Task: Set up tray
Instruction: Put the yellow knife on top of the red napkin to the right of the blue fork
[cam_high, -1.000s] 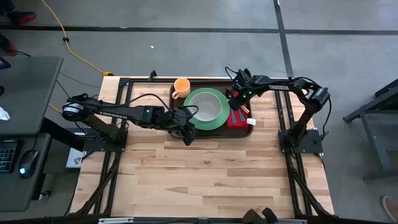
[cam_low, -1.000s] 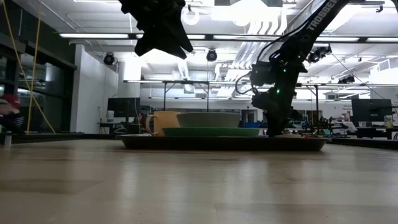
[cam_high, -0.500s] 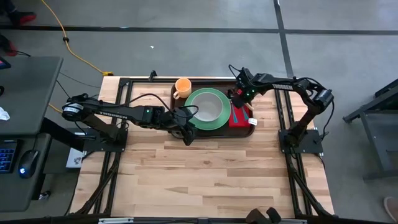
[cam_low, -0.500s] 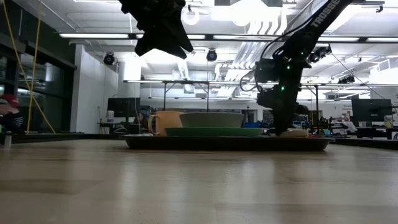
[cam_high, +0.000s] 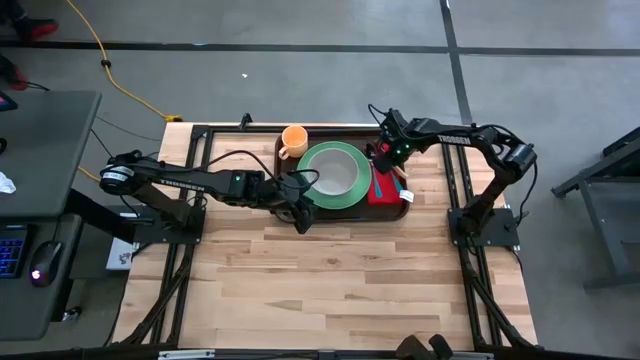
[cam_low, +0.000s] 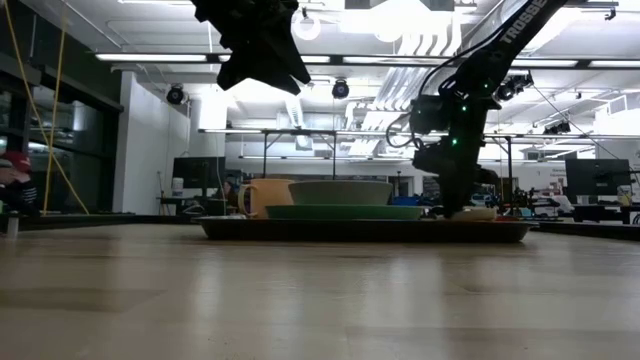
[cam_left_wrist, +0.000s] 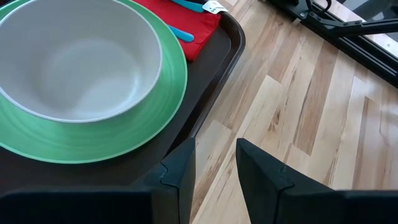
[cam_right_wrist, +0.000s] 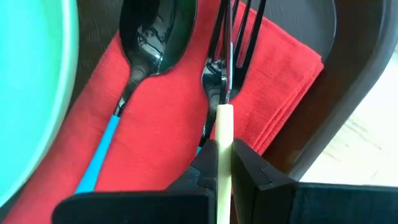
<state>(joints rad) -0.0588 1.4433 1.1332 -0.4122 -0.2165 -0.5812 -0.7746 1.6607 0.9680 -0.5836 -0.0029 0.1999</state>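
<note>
Right hand (cam_right_wrist: 224, 163) clamped on a knife (cam_right_wrist: 227, 74) over red napkin (cam_right_wrist: 168, 118) in tray (cam_right_wrist: 348, 81).

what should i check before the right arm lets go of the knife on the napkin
1. Right gripper shut on the pale-handled knife: ok.
2. Knife over the red cloth napkin, beside the blue-handled dark spoon: ok.
3. Knife resting flat on the napkin: cannot tell.
4. Napkin inside the dark brown plastic tray, next to the round green plate: ok.
5. Grey bowl on the plate, orange mug on the tray: ok.
6. Left gripper open, holding nothing, above the tray's near rim: ok.
</note>
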